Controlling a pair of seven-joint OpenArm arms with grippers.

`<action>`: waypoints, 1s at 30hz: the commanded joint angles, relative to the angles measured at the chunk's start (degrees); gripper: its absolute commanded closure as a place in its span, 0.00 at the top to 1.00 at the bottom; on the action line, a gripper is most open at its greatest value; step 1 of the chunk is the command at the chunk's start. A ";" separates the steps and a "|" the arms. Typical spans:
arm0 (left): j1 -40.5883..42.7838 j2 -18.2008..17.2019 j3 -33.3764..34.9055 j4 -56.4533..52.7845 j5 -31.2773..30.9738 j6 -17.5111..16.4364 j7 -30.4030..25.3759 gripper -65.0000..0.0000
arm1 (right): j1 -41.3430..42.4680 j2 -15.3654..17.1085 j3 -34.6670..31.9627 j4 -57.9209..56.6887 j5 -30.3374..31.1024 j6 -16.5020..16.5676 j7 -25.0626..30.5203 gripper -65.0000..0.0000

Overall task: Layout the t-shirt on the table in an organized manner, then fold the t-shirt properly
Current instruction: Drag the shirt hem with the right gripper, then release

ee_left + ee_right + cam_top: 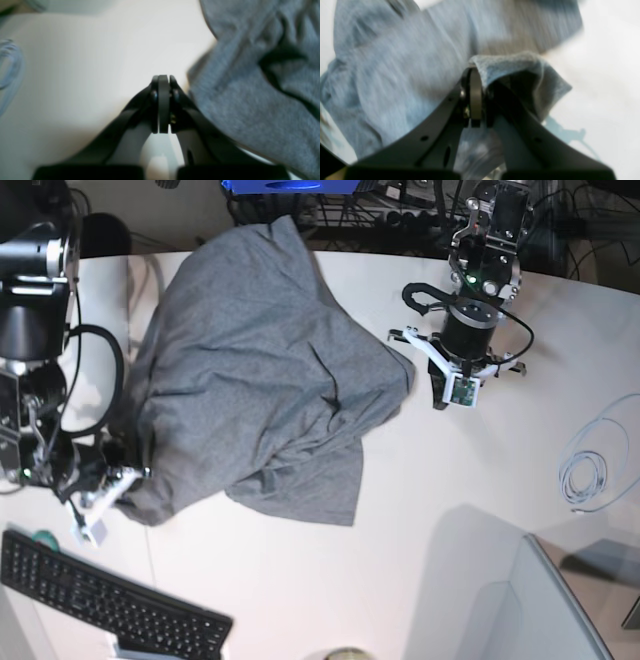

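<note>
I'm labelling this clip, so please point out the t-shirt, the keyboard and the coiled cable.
t-shirt (260, 390), base view, middle of the crumpled grey body.
keyboard (100, 595), base view, centre of the black key rows.
coiled cable (585, 477), base view, on the pale loop.

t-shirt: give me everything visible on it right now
The t-shirt is heather-grey soft knit, bunched and creased, not spread flat, lying on the white table. The right pincer is shut on a fold at one edge. The left pincer is shut and empty, just beside the opposite edge.
</note>
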 commanded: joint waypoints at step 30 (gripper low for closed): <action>7.89 -2.52 -17.18 2.03 -0.60 -0.20 -1.29 0.00 | -36.49 -13.34 26.31 33.46 0.72 5.43 -11.33 0.74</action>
